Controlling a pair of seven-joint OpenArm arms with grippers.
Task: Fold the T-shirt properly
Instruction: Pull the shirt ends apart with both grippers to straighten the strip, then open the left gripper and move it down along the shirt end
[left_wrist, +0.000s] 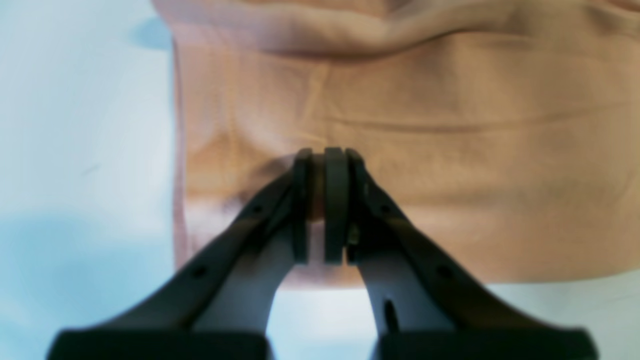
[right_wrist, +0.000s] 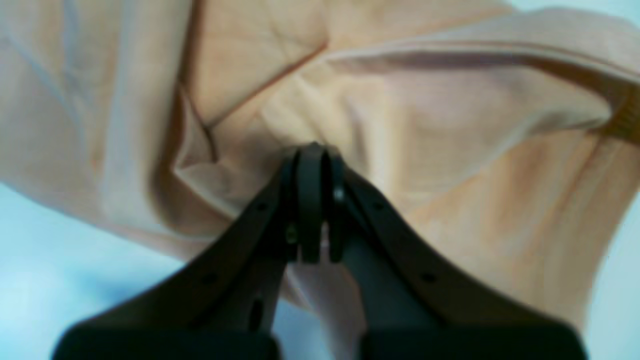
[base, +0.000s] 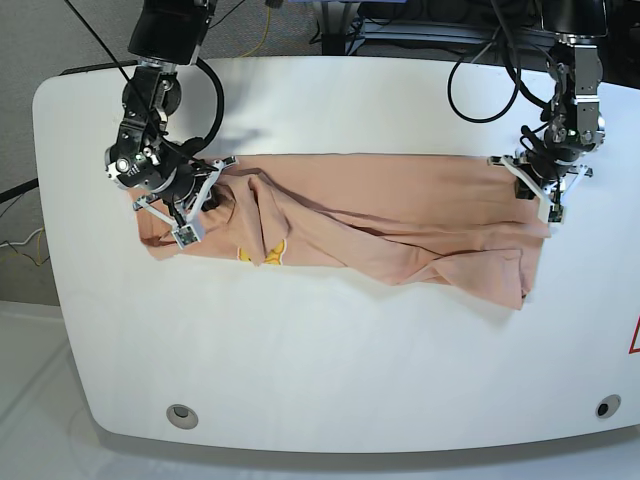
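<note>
The peach T-shirt (base: 400, 225) lies stretched in a long, partly folded band across the white table (base: 320, 360), with a small yellow print (base: 264, 250) showing near its left end. My left gripper (base: 540, 195) is at the shirt's right end and is shut on its edge; the wrist view shows cloth (left_wrist: 450, 150) pinched between the pads of the gripper (left_wrist: 322, 160). My right gripper (base: 190, 205) is at the left end, shut on a bunched fold; in the wrist view crumpled cloth (right_wrist: 450, 125) lies around the gripper (right_wrist: 314, 150).
Black cables (base: 480, 70) hang over the table's back edge behind both arms. Two round holes (base: 181, 413) sit near the front corners. A red mark (base: 634, 338) is at the right edge. Bare tabletop lies in front of the shirt.
</note>
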